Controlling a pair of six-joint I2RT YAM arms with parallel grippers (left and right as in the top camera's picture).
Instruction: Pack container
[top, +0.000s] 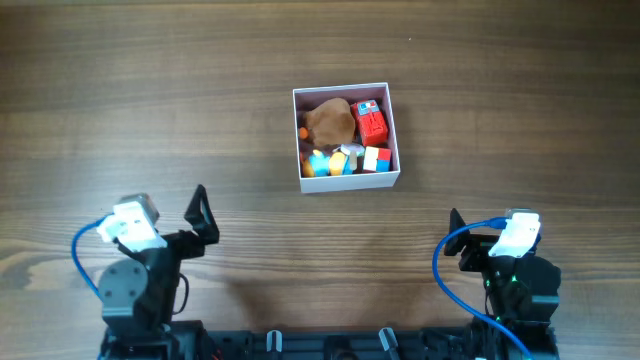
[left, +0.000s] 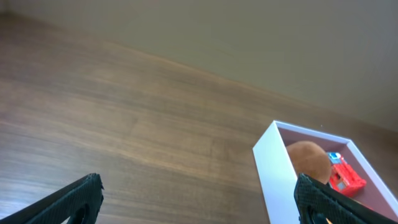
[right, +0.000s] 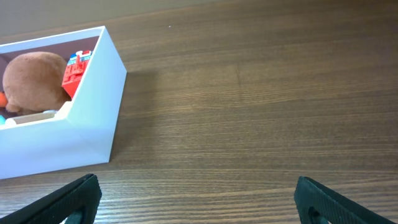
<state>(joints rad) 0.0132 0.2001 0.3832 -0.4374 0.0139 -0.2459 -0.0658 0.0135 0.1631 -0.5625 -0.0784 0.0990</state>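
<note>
The container (top: 347, 182) is a square white-walled box with a pink interior at the table's middle. It holds a brown plush lump (top: 329, 121), red blocks (top: 372, 125) and several small coloured toys. It also shows in the left wrist view (left: 272, 174) and the right wrist view (right: 68, 134). My left gripper (top: 201, 215) is open and empty near the front left, apart from the box. My right gripper (top: 459, 238) is open and empty near the front right. The jaw tips frame bare wood in both wrist views (left: 198, 199) (right: 196, 199).
The wooden table (top: 150, 90) surrounds the box on all sides. The arm bases and blue cables (top: 88, 262) sit at the front edge. A pale wall (left: 249, 31) shows beyond the table in the left wrist view.
</note>
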